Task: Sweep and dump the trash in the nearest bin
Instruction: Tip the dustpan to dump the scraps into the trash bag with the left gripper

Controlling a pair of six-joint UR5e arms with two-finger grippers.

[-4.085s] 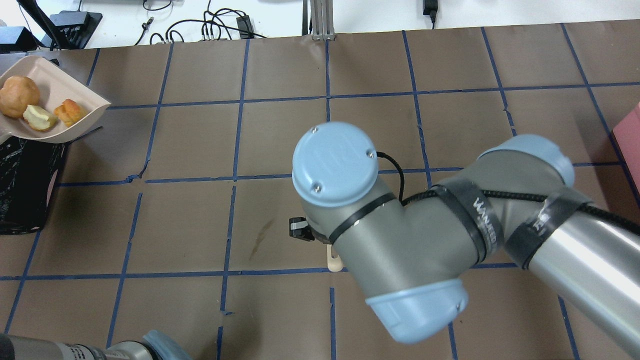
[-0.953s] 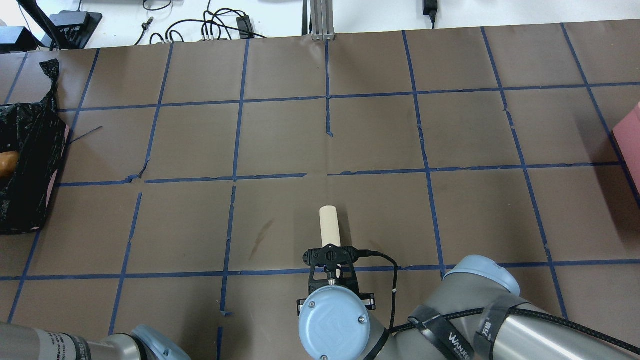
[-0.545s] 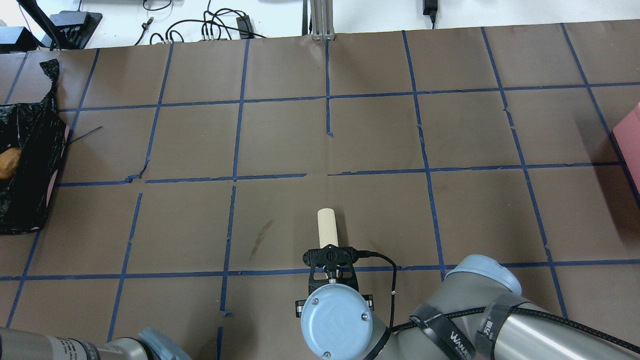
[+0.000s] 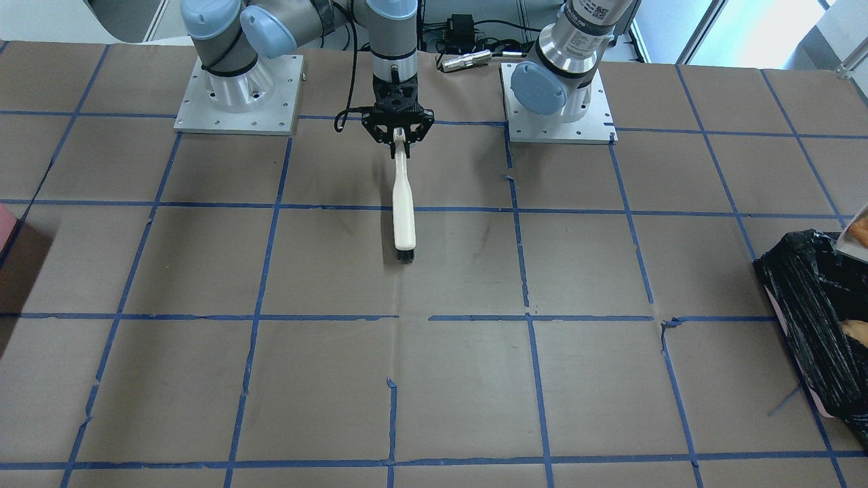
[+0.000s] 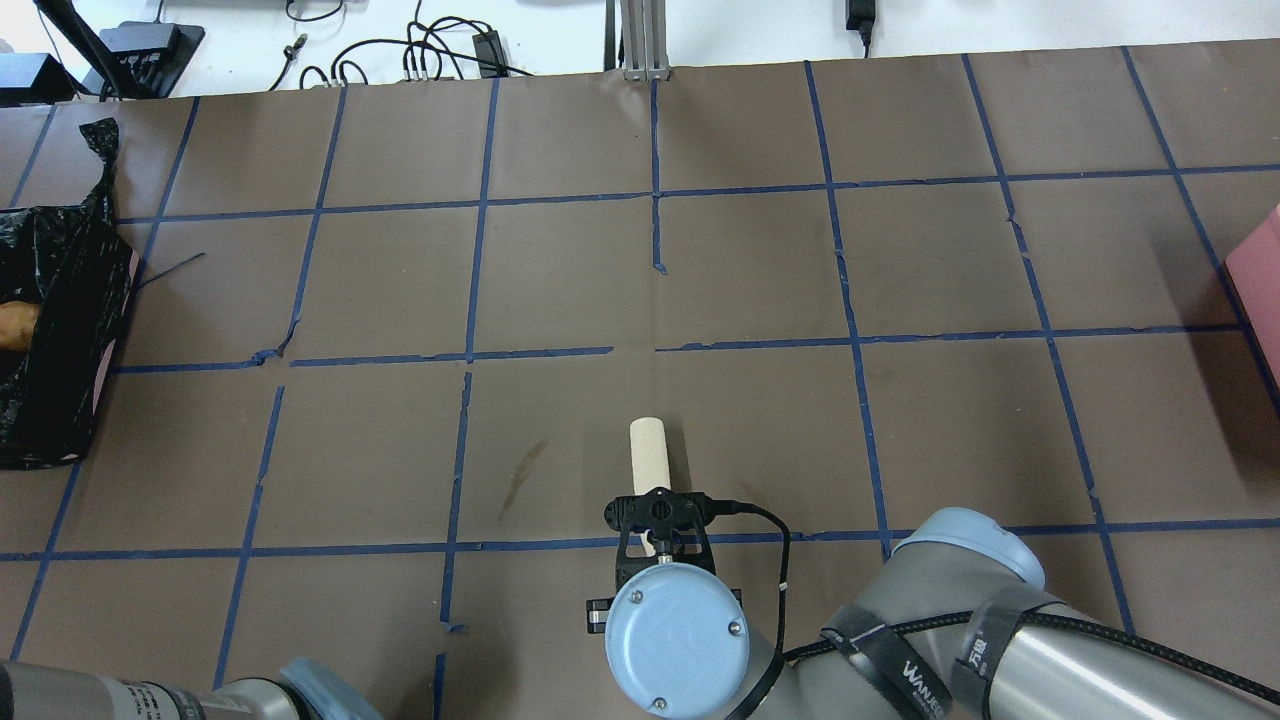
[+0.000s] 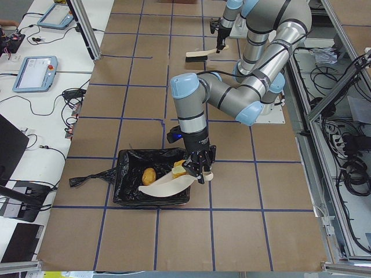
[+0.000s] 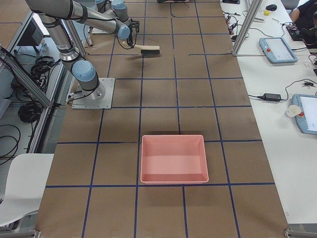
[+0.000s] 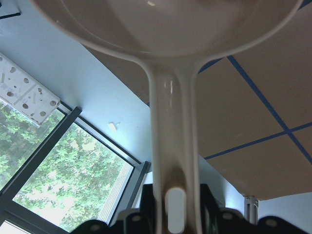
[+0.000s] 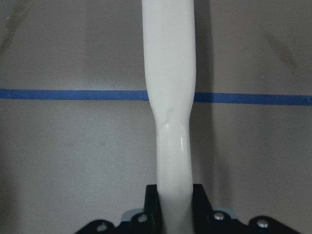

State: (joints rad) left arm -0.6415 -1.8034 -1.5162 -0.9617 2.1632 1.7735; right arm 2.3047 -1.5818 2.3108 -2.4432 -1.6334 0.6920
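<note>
- Trash (image 6: 149, 174), exterior left view: a tan lump lies inside the bin (image 6: 124, 185). A pale yellowish chunk seems to sit on the dustpan (image 6: 167, 185), which the left hand (image 6: 202, 171) holds tilted over the black bag. The step looks like tipping out the rest. A steeper tilt with the pan's lip inside the rim should stop anything dropping on the counter (image 6: 232, 231).
- Front-facing view: an orange scrap shows on a sliver of the pan above the bin. The right hand (image 4: 398, 133) is clamped on the handle of the brush (image 4: 405, 217), well apart from the bin. Whether the bristles touch the counter cannot be told. The brush is best left parked there.
- Overhead view: one tan piece shows in the bag at the left edge; the pan is out of frame.
- Exterior right view: a pink box (image 7: 173, 158) sits mid-counter, far from the pan, so it is not the target.
- Left wrist view: the hand grips the pan's handle squarely. A slow wrist roll, not a jerk, should keep it from slipping.
- Right wrist view: the hand is closed round the white handle.
</note>
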